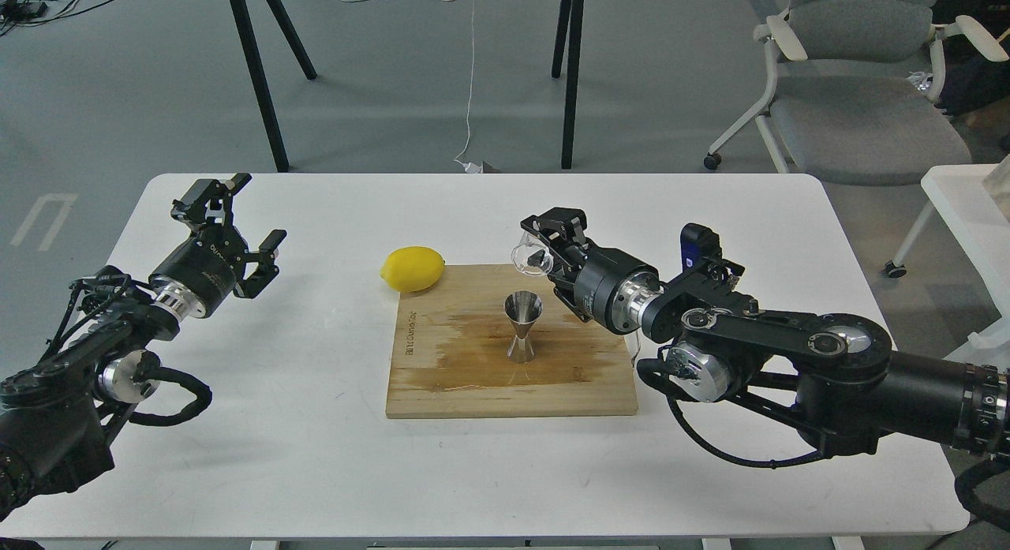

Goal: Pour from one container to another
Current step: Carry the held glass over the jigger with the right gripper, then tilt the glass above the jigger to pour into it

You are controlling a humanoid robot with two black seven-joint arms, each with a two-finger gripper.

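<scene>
While tipped over jigger [522,327] | glass cup [526,256] in right claw [543,246] (clamped) | left claw [237,218] wide

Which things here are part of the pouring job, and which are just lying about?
Part of the job:
glass cup, held tilted in the right gripper
steel jigger, upright on the cutting board

Lying about:
lemon
office chair

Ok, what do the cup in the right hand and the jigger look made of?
The cup looks like clear glass, possibly plastic: the table shows through it. The jigger looks like polished steel: mirror-bright and grey. It stands on a wooden board with visible grain.
</scene>
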